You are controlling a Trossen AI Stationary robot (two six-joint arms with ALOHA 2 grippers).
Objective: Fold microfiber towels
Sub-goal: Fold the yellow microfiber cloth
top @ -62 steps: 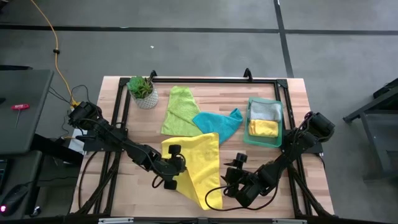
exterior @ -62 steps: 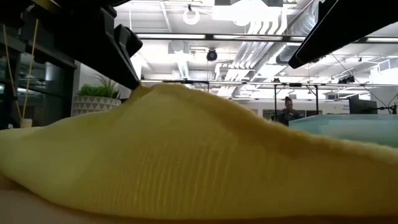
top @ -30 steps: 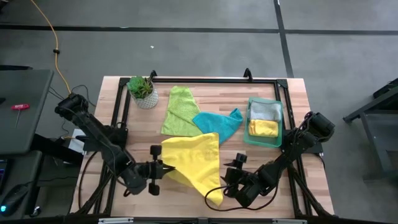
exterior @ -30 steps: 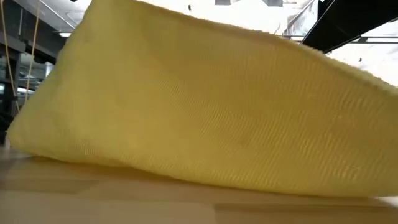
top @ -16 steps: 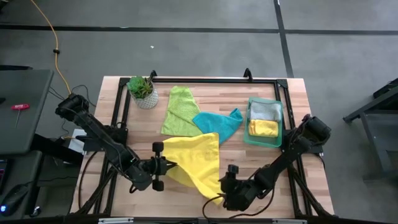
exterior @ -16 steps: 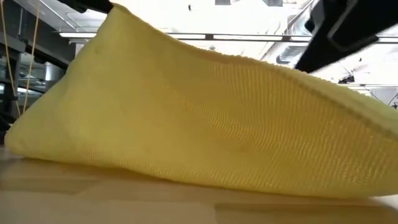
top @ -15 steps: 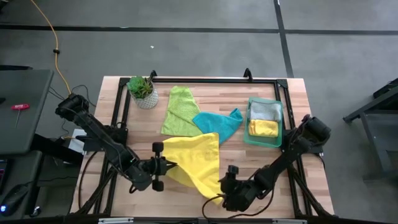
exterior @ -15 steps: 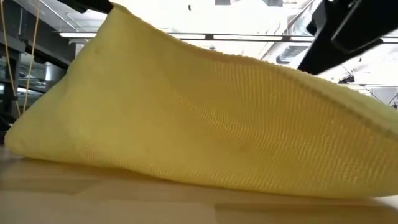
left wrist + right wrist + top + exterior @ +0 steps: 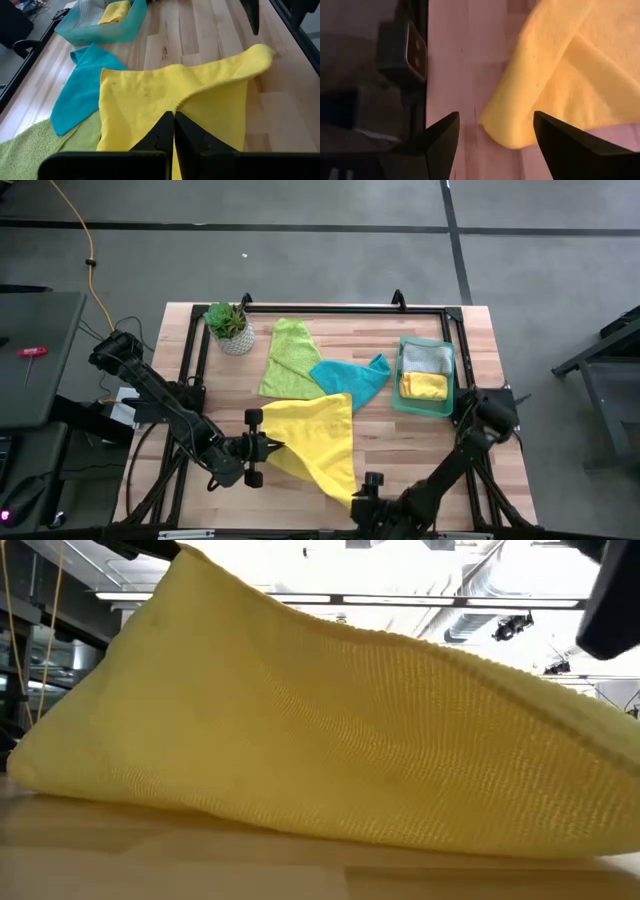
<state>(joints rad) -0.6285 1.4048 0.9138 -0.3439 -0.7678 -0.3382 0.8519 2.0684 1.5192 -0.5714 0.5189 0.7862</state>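
A yellow towel (image 9: 315, 442) lies at the table's near middle. Its left corner is raised, and it fills the low view (image 9: 330, 730). My left gripper (image 9: 268, 447) is shut on that corner. It also shows in the left wrist view (image 9: 173, 131). My right gripper (image 9: 364, 490) is open at the near edge. The towel's near corner (image 9: 495, 131) lies on the wood just ahead of its fingers (image 9: 445, 135) and does not touch them. A lime green towel (image 9: 285, 360) and a teal towel (image 9: 350, 375) lie flat farther back. My left gripper pinches the yellow towel's hemmed left corner (image 9: 176, 106) between its two fingers. The fingers lie about level and come from the table's left. The held corner is lifted (image 9: 185, 560). From it the cloth slopes down to the table, with a raised fold running to the near right corner.
A translucent green tray (image 9: 447, 380) stands at the right and holds a folded grey towel (image 9: 427, 358) and a folded yellow towel (image 9: 425, 387). A potted plant (image 9: 228, 327) stands at the far left. A black frame rail (image 9: 415, 60) runs along the near edge beside my right gripper.
My left gripper has risen and gone a little toward the table's left with the yellow towel's left corner, and the raised cloth now stands higher. My right gripper has drawn back toward the near edge, closer to the towel's near corner, and the arm's upper joint has swung nearer.
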